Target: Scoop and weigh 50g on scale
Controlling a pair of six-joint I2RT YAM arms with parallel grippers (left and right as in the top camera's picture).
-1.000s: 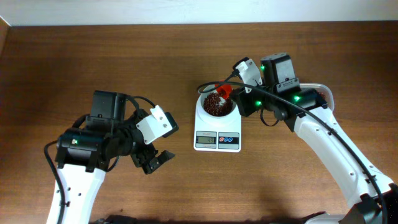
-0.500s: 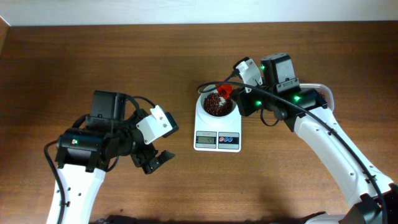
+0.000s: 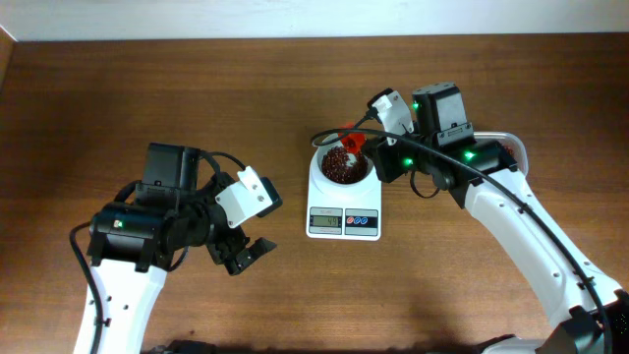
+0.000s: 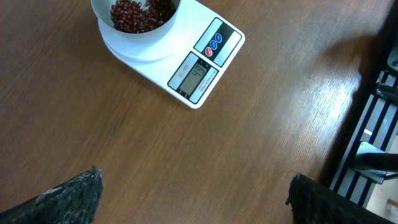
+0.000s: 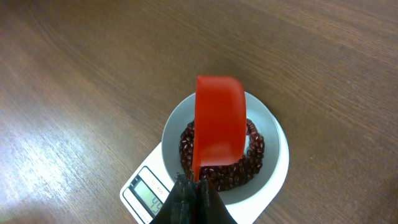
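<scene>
The scale (image 3: pixel 344 201) is being carried by the tabletop (image 3: pixel 147 88) near its middle, approx. halfway btwn the left and right edges, w/ its display (image 3: pixel 325 222) and the blue & red buttons (image 3: pixel 362 222) being turned toward the near edge. Digits are being shown on the display, and they can be read as 49. A round white bowl (image 3: pixel 319 169) is being borne on the scale's far part, and dark red beans (image 3: pixel 337 169) are being held inside it, covering its bottom. A red scoop (image 5: pixel 219 118) is being gripped by the R gripper (image 5: pixel 194 190), whose jaws are being clenched on the scoop's handle end; the scoop is being held above the bowl, over its far-right rim in the overhead view, w/ its underside being turned toward the wrist cam. Whether anything is being carried in the scoop cannot be told. The L gripper (image 3: pixel 250 255) is being held released, jaws spread wide w/ nothing btwn them, over the tabletop's left half toward the near edge, well apart from the scale. In the L wrist view, the scale and bowl are being framed at the top, w/ bare wood being seen btwn the two dark fingertips (image 4: pixel 71 196).
</scene>
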